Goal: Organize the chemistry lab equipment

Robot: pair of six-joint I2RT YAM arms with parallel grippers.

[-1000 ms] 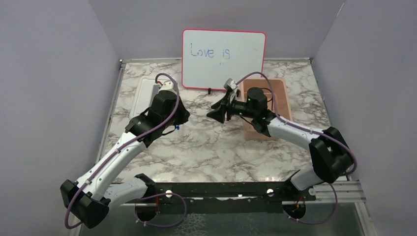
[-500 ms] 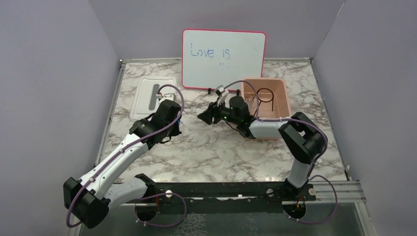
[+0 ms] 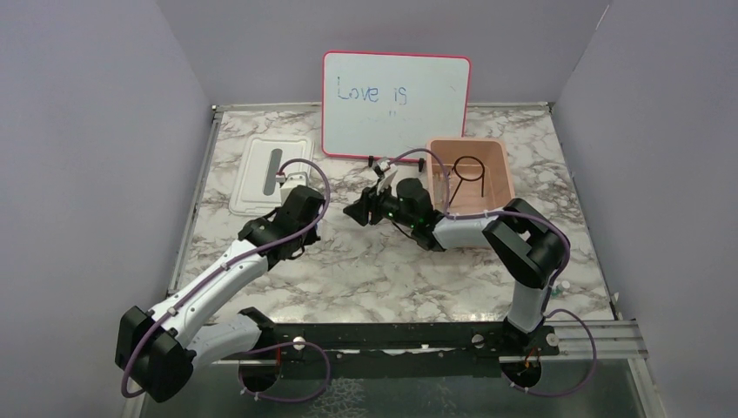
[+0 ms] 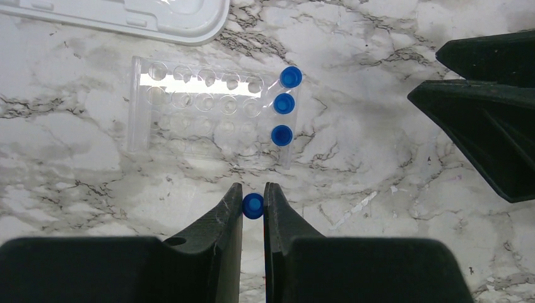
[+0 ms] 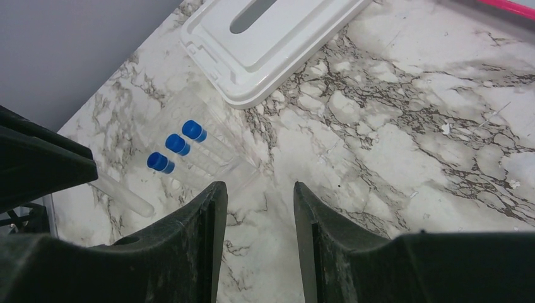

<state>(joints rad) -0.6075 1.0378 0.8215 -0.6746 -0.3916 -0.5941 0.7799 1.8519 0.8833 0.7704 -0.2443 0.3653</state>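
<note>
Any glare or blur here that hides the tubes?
Top external: sharp, mild sheen on the table near its front edge. Left wrist: glare band across the clear rack, blue caps crisp. Right wrist: no glare, racked tubes readable.

I've got the L arm (image 3: pixel 218 279) running from bottom left up to mid-frame, wrist tipped down. L gripper (image 4: pixel 253 189) is pinched on a blue-capped tube (image 4: pixel 253 206), jaws nearly touching. R arm (image 3: pixel 522 248) folds at the elbow on the right, forearm reaching left toward center. R gripper (image 5: pixel 257 189) has its fingers spread apart.
</note>
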